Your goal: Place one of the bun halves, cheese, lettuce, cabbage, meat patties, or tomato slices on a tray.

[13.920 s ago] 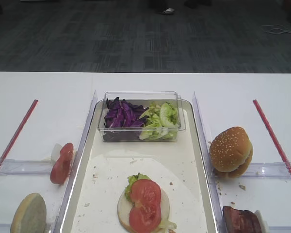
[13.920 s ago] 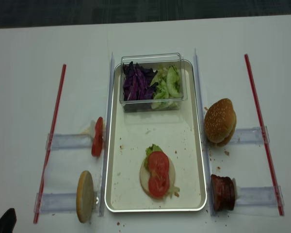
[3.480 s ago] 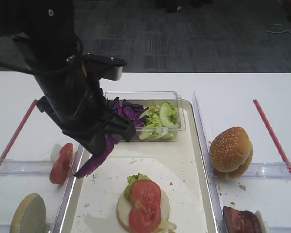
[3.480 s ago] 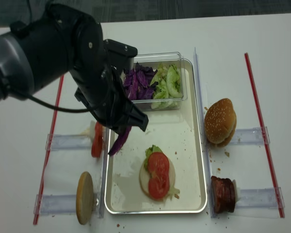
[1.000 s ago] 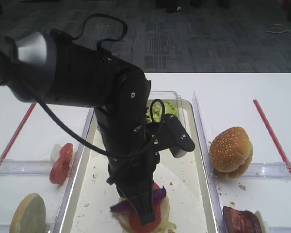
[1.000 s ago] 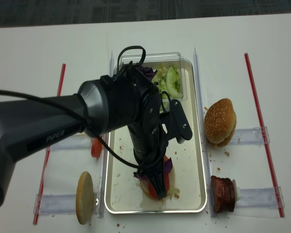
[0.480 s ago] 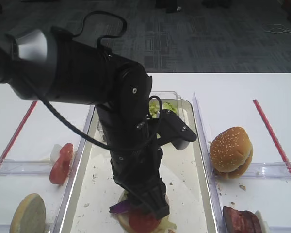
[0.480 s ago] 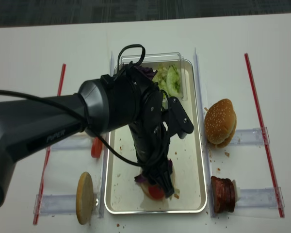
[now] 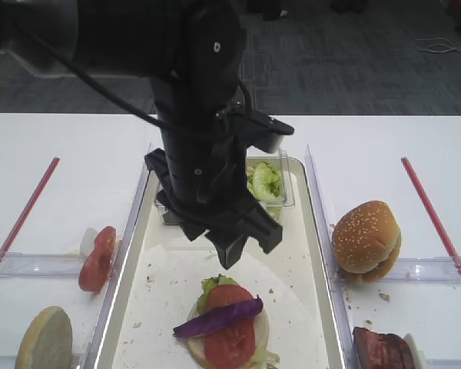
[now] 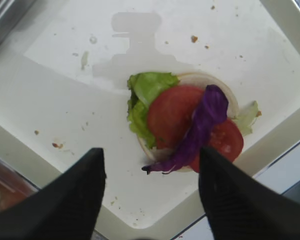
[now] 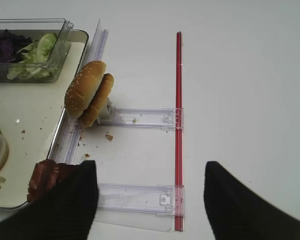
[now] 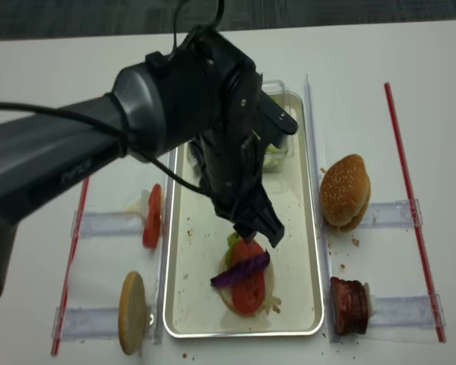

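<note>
The purple cabbage strip [image 9: 219,317] [image 10: 200,127] [image 12: 241,268] lies loose across two tomato slices [image 9: 230,346] [image 10: 172,112], stacked with lettuce [image 10: 145,90] on a pale bun half [image 9: 190,332] near the front of the tray [image 9: 292,261] [image 12: 296,228]. My left gripper [image 9: 250,242] [image 10: 151,155] [image 12: 258,232] hangs open above the stack, touching nothing. The right gripper [image 11: 150,167] is open and empty over the table right of the tray, above a clear rail. It is out of both high views.
A clear tub [image 9: 265,184] [image 11: 25,50] of lettuce and shredded purple leaves sits at the tray's far end. A sesame bun [image 9: 365,237] and meat patties [image 9: 380,350] lie right of the tray. A tomato slice [image 9: 98,257] and bun half [image 9: 46,338] lie left.
The left gripper has opened, left the cabbage strip on the tomato slices, and risen up and back towards the tub.
</note>
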Action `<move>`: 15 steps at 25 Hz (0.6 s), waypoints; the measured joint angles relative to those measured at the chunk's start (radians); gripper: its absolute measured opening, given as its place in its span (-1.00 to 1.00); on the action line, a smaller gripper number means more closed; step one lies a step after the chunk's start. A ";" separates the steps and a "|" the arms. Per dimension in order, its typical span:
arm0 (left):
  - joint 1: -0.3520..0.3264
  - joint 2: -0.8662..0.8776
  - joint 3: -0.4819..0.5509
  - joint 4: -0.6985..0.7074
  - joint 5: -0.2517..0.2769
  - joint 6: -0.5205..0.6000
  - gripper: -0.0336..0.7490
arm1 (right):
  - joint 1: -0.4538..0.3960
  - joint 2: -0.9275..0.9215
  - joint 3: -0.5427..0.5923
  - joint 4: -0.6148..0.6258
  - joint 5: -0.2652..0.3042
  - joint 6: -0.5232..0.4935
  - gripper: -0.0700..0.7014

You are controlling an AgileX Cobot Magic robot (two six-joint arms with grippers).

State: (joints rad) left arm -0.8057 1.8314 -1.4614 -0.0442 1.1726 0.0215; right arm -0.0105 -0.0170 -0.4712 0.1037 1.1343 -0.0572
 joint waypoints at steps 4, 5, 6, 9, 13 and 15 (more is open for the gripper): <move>0.039 0.002 -0.064 0.002 0.038 -0.064 0.09 | 0.000 0.000 0.000 0.000 0.000 0.000 0.34; 0.047 0.002 -0.074 0.002 0.041 -0.075 0.10 | 0.000 0.000 0.000 0.000 0.000 0.000 0.32; 0.058 0.002 -0.080 0.002 0.043 -0.082 0.10 | 0.000 0.000 0.000 0.000 0.000 0.000 0.30; 0.084 0.002 -0.087 0.002 0.045 -0.106 0.10 | 0.000 0.000 0.000 0.000 0.000 0.000 0.27; 0.114 0.002 -0.089 0.002 0.047 -0.118 0.10 | 0.000 0.000 0.000 0.000 0.000 0.000 0.26; 0.132 0.002 -0.089 0.002 0.047 -0.120 0.10 | 0.000 0.000 0.000 0.000 0.000 0.000 0.26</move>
State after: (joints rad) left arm -0.6737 1.8329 -1.5507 -0.0425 1.2194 -0.0984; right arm -0.0105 -0.0170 -0.4712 0.1037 1.1343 -0.0572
